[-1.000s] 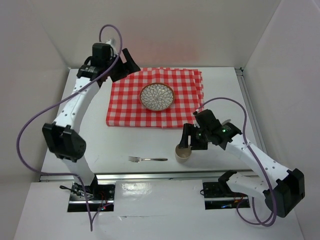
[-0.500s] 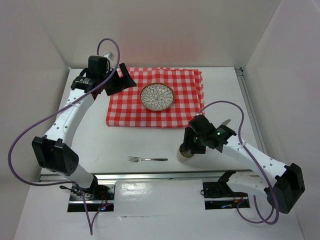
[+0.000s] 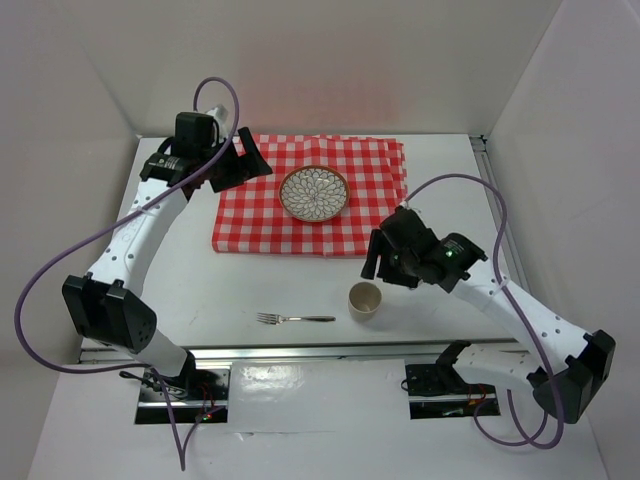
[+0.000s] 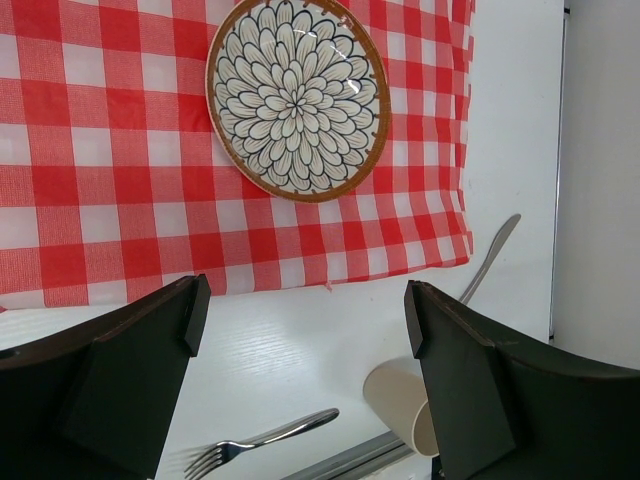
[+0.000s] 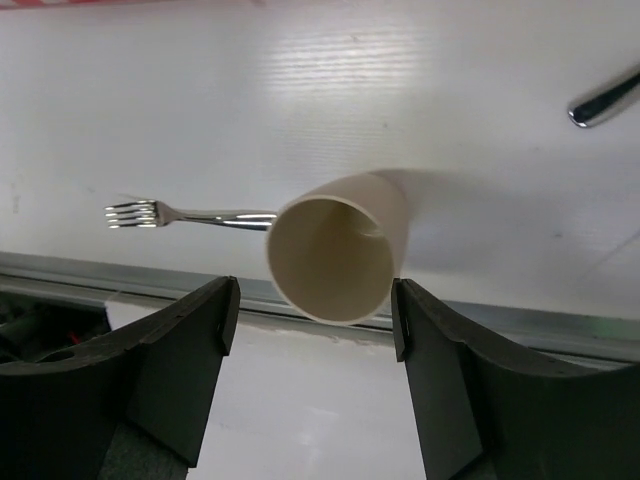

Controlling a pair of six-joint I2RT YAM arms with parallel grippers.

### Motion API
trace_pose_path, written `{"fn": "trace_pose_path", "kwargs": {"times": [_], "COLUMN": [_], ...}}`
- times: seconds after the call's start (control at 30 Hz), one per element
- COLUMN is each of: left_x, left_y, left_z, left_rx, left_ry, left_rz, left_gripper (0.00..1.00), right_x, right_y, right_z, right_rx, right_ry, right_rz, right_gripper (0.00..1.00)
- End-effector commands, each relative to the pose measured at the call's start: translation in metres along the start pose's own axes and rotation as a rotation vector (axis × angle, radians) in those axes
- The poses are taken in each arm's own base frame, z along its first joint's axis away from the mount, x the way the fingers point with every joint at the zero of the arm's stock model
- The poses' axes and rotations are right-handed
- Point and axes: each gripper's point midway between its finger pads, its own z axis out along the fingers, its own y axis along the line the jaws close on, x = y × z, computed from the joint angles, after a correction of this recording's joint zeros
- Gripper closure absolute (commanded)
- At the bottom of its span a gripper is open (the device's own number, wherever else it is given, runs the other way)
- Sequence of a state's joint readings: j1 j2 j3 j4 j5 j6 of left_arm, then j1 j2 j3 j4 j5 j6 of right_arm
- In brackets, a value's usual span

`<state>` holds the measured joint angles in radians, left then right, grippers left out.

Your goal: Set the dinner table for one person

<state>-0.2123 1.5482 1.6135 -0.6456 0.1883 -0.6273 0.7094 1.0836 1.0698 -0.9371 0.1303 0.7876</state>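
The white dinner table (image 3: 250,285) carries a red-and-white checked cloth (image 3: 250,215) with a patterned plate (image 3: 313,192) on it. A cream cup (image 3: 365,300) stands upright on the bare table near the front edge, and a fork (image 3: 296,318) lies to its left. My right gripper (image 3: 380,266) is open and empty, just above and behind the cup. In the right wrist view the cup (image 5: 335,250) shows between the open fingers (image 5: 185,340). My left gripper (image 3: 245,160) is open and empty above the cloth's far left corner. The left wrist view shows the plate (image 4: 297,95), the cup (image 4: 400,400) and the fork (image 4: 265,440).
A metal utensil handle (image 4: 490,258) lies on the table right of the cloth; its tip shows in the right wrist view (image 5: 605,100), and my right arm hides it in the top view. A metal rail (image 3: 300,352) runs along the front edge. White walls enclose the table.
My right gripper has lifted up and back off the cup, which stays standing on the table. My left gripper shifted slightly toward the front early on, then held still.
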Motion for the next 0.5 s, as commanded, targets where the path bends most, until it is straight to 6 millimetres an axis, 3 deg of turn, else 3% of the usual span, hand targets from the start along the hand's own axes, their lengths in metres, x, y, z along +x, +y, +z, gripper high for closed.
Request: {"fn": "trace_pose_path", "kwargs": {"times": [0.0, 0.3, 0.47], "left_x": [-0.004, 0.012, 0.018], "left_y": [-0.01, 0.0, 0.001], "left_z": [-0.015, -0.007, -0.001], "left_rx": [0.04, 0.024, 0.021], "left_ry": [-0.027, 0.018, 0.038], "left_rz": [0.048, 0.037, 0.047], "left_gripper": [0.02, 0.03, 0.03], "right_x": [0.021, 0.058, 0.055], "right_y": [-0.036, -0.048, -0.034], "right_z": [0.004, 0.044, 0.061], "right_rx": [0.152, 0.151, 0.09], "right_ry": [0.051, 0.147, 0.139], "right_rz": [0.0, -0.003, -0.004], "right_gripper": [0.26, 0.31, 0.39]}}
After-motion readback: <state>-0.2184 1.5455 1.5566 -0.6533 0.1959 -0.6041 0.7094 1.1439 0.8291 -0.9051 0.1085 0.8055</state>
